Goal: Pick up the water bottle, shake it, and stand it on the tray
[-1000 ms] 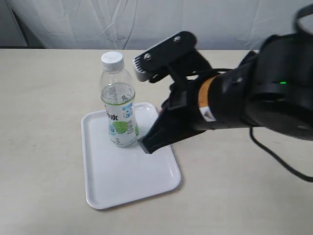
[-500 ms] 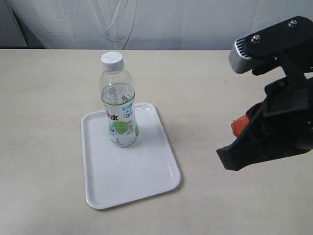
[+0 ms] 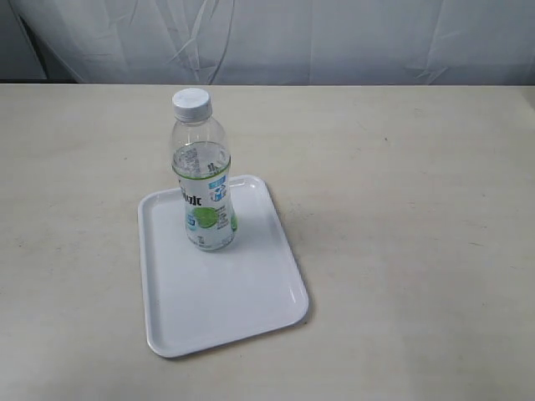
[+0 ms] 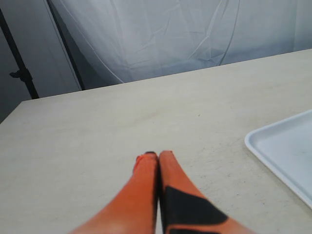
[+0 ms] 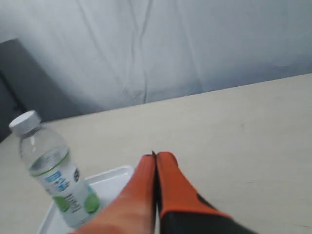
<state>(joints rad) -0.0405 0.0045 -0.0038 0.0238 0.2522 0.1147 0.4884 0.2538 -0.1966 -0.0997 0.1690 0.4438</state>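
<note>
The water bottle (image 3: 201, 171), clear with a white cap and a lime label, stands upright on the far part of the white tray (image 3: 234, 301). No arm shows in the exterior view. The right wrist view has the bottle (image 5: 54, 183) standing on the tray (image 5: 109, 179), with my right gripper (image 5: 155, 157) shut and empty, well apart from the bottle. My left gripper (image 4: 157, 155) is shut too, holding nothing above bare table, and a corner of the tray (image 4: 287, 151) lies off to one side of it.
The beige table (image 3: 401, 192) stretches around the tray. A white cloth backdrop (image 3: 267, 38) hangs behind the table's far edge. A black stand (image 4: 19, 63) rises beyond the table in the left wrist view.
My right arm has drawn back to the right and left the exterior view. The bottle stays standing on the tray, unmoved.
</note>
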